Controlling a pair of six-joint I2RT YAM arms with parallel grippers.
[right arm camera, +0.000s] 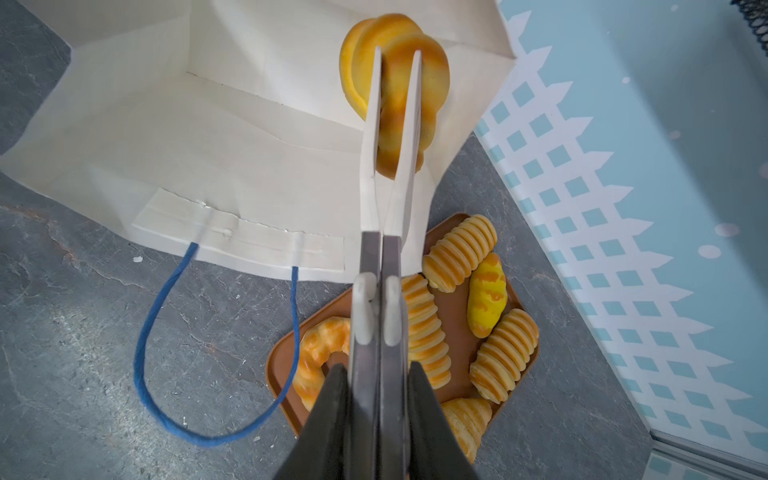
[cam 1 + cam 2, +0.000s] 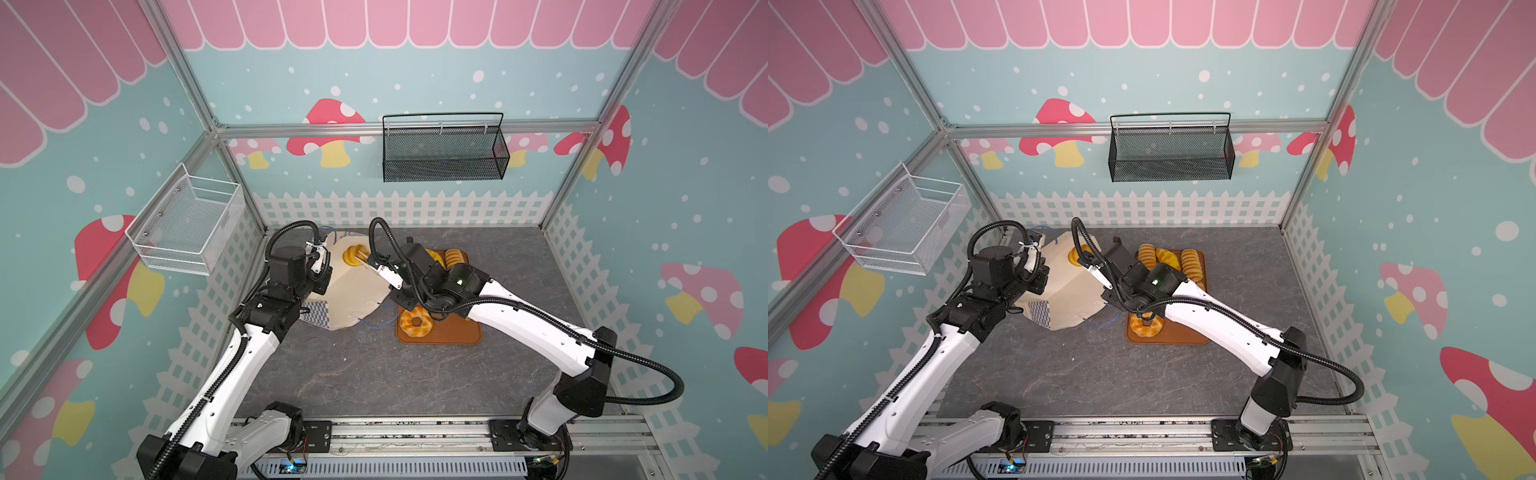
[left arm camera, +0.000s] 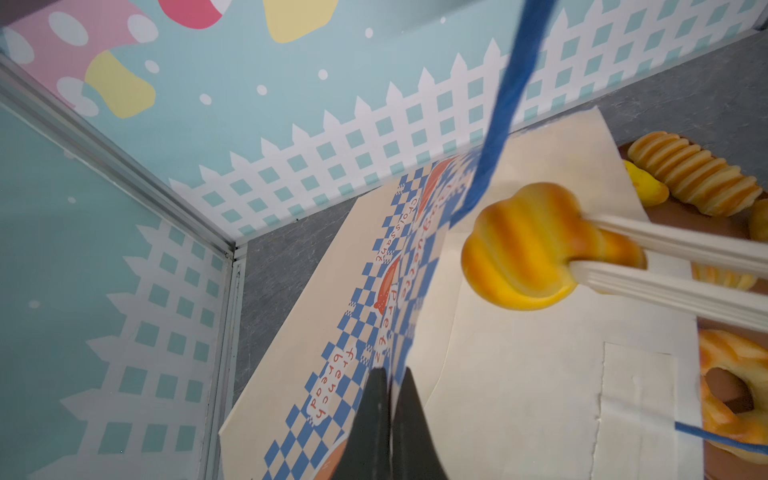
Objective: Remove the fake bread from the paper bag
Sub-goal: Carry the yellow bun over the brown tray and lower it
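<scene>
Grey tabletop [image 2: 353, 374]: the left end effector [image 3: 392, 372], clenched on the rim of the paper bag [image 2: 357, 286], apparently props its mouth open so that the right end effector [image 1: 377, 365], squeezing tongs [image 1: 370, 166], can lift the pinched fake bread [image 1: 395, 95] from the opening toward the tray [image 1: 457, 324] bearing six more.

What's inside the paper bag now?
One golden pastry, pinched by the white tongs at the mouth of the paper bag. The inside I can see is bare paper; the part behind the pastry is hidden.

Both top views look down from high over the worktop [image 2: 353, 374]. Wrist views sit close, sharing the paper bag [image 3: 519, 395].
</scene>
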